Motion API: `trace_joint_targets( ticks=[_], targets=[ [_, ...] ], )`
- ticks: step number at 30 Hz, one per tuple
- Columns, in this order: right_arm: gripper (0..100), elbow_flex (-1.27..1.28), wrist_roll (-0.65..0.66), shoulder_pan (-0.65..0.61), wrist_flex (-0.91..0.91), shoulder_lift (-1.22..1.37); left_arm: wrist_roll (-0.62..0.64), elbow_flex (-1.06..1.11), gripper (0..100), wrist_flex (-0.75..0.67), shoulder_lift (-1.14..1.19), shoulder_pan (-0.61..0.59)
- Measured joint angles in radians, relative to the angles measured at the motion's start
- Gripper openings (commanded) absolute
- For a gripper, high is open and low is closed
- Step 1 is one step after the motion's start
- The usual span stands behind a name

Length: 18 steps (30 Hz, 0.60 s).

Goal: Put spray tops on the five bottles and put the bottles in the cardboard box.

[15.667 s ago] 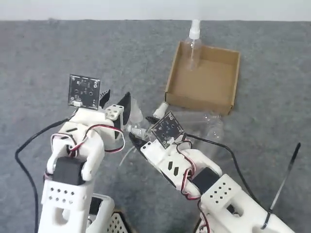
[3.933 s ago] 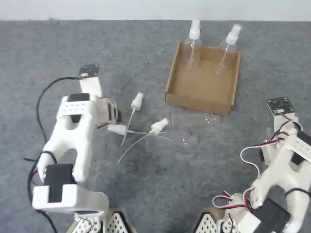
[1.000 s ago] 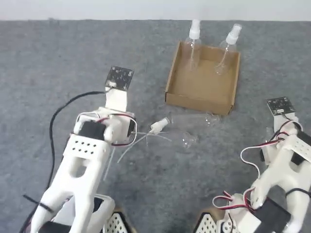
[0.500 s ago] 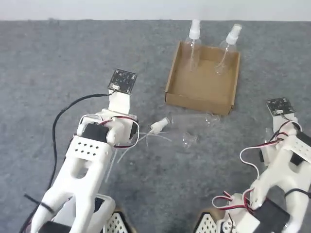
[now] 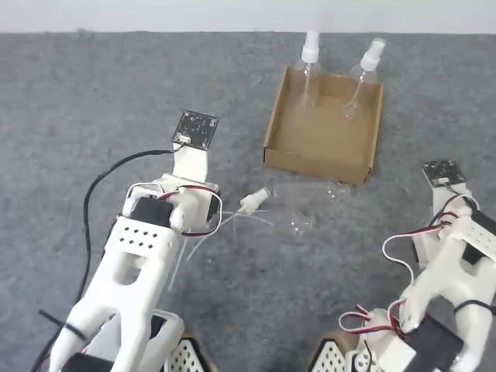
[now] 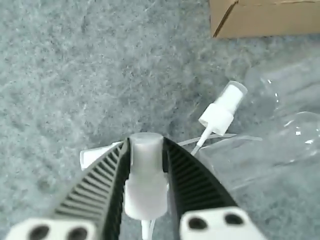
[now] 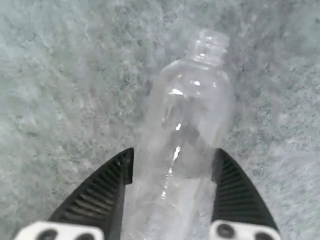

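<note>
Spray top clamped in my left claw; uncapped bottle between the open fingers of my right claw.
My left fingers pinch the white spray top from both sides, near a second spray top lying on the grey carpet. My right fingers are open around the clear bottle, which lies on the carpet. Two topped bottles stand at the far wall of the cardboard box.

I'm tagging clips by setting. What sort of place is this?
Probably a robotics lab bench: a small white left arm and right arm side by side on a grey felt-like mat, with a cardboard box, clear bottles and loose spray tops as props.
</note>
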Motion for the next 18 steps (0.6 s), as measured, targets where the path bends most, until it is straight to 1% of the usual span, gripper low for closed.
trace_joint_targets(
  ticks=[7,11,14,18],
  targets=[
    [19.5,0.006,0.0,0.0,0.011,0.002,0.0,0.0,1,0.0,0.0,0.0],
    [19.9,-0.015,0.0,0.0,0.109,0.002,0.0,0.0,1,0.0,0.0,0.0],
    [24.1,-0.069,0.0,0.0,0.198,0.002,0.0,0.0,1,0.0,0.0,0.0],
    [28.4,-0.11,0.0,0.0,0.232,0.002,0.0,0.0,1,0.0,0.0,0.0]
  ],
)
